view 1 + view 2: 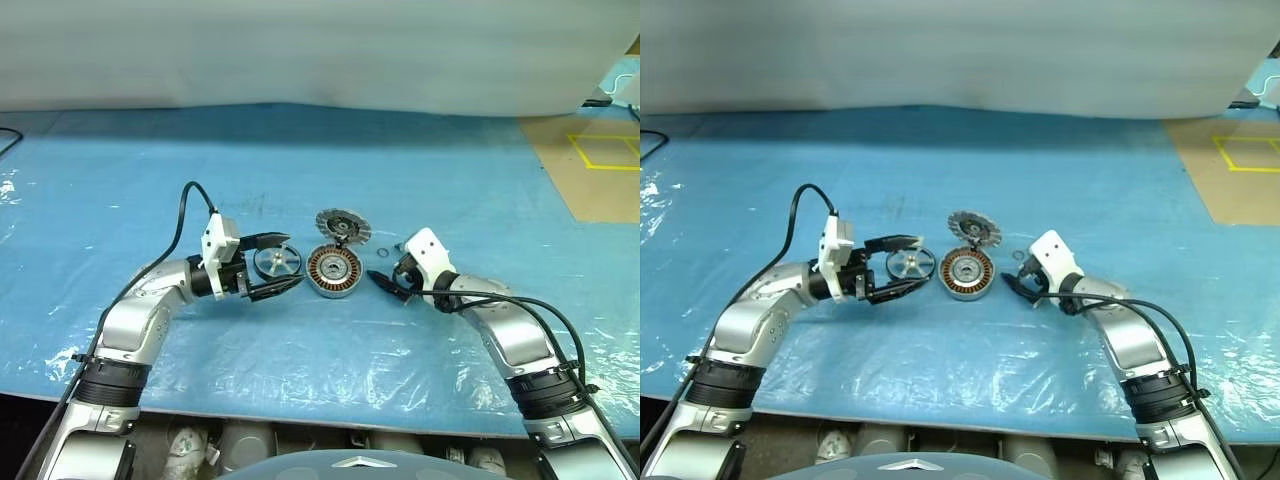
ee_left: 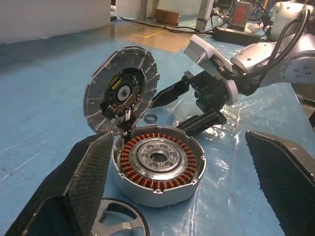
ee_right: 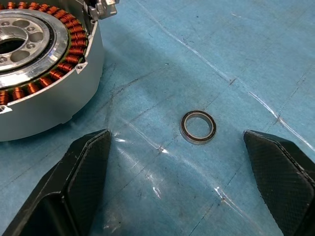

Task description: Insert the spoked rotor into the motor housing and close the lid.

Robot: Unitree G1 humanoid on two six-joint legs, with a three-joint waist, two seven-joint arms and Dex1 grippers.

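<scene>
Your left gripper is wide, straddling the spoked rotor flat on the table beside the motor housing. Right gripper is wide, empty. A skewed grip may jam the rotor against the windings or knock the propped lid.

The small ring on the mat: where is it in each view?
Left eye: ring right of the housing.
Right eye: ring right of the housing.
Left wrist: ring behind the housing, below the lid.
Right wrist: ring mid-picture.
Shared landmark: the housing.
</scene>
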